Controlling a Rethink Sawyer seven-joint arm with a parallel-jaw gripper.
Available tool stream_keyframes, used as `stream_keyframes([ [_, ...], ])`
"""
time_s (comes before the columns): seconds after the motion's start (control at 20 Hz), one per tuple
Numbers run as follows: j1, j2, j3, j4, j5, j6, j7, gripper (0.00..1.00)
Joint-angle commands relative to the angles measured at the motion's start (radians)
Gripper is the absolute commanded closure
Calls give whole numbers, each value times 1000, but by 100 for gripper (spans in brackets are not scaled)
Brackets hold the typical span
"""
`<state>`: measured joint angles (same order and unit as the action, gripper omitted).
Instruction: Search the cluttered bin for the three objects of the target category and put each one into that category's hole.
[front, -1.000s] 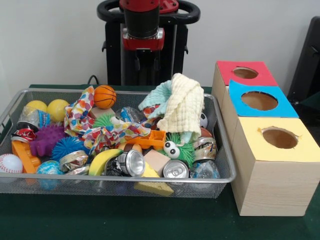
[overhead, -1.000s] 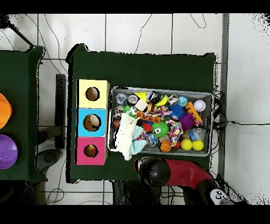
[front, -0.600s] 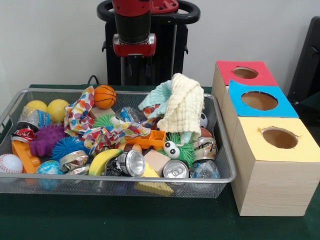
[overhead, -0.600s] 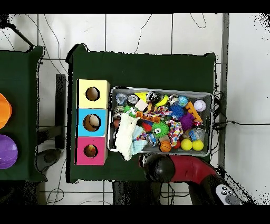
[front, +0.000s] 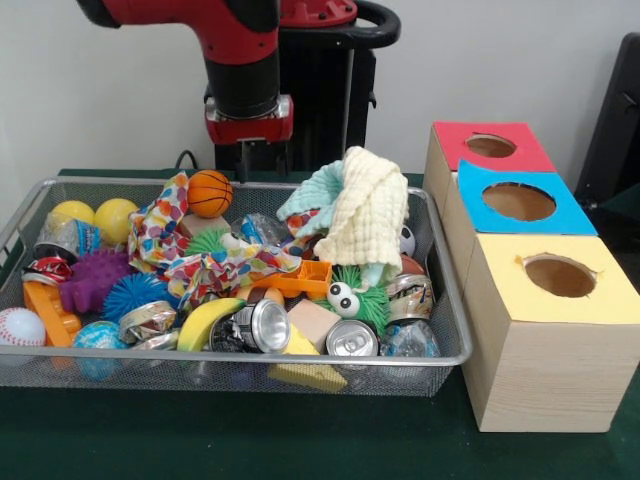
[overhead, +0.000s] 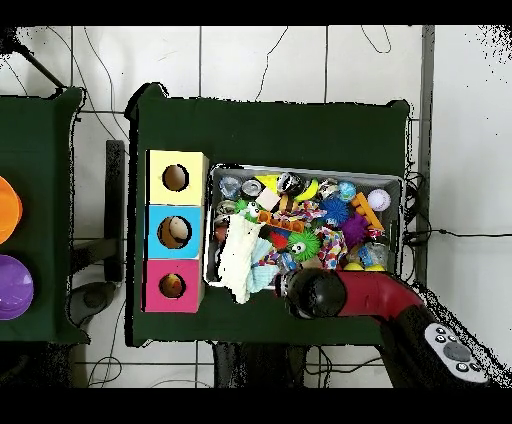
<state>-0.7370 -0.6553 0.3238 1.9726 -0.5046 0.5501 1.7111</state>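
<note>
A wire mesh bin (front: 300, 357) holds mixed clutter: an orange basketball (front: 209, 192), two yellow balls (front: 115, 218), a baseball (front: 20, 326), crushed cans (front: 352, 340), a cream cloth (front: 368, 215) and a patterned cloth (front: 180, 250). Three boxes with round holes stand beside it, red (front: 490, 146), blue (front: 518, 201) and yellow (front: 560, 277). My gripper (front: 262, 160) hangs at the bin's far rim, just behind the basketball, holding nothing that I can see. In the overhead view the gripper's black wrist shows at that rim, with the red arm (overhead: 320, 295) stretching away to the right.
Also in the bin are a banana (front: 207, 322), a green fuzzy toy with eyes (front: 350, 295), a purple spiky toy (front: 95, 278), a blue spiky ball (front: 135, 295) and a wooden block (front: 313, 322). The cream cloth is piled high near the boxes.
The arm has swung sideways and come lower, from behind the bin's middle to its far rim by the basketball. Nothing in the bin has moved.
</note>
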Motion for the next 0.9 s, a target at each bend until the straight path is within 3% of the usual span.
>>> stream_keyframes([
  [0.05,-50,73,123,-207,-80,152,-309,0],
  [0.5,-67,128,127,-277,-184,196,-313,0],
  [0.9,-39,87,113,-293,-268,203,-294,0],
])
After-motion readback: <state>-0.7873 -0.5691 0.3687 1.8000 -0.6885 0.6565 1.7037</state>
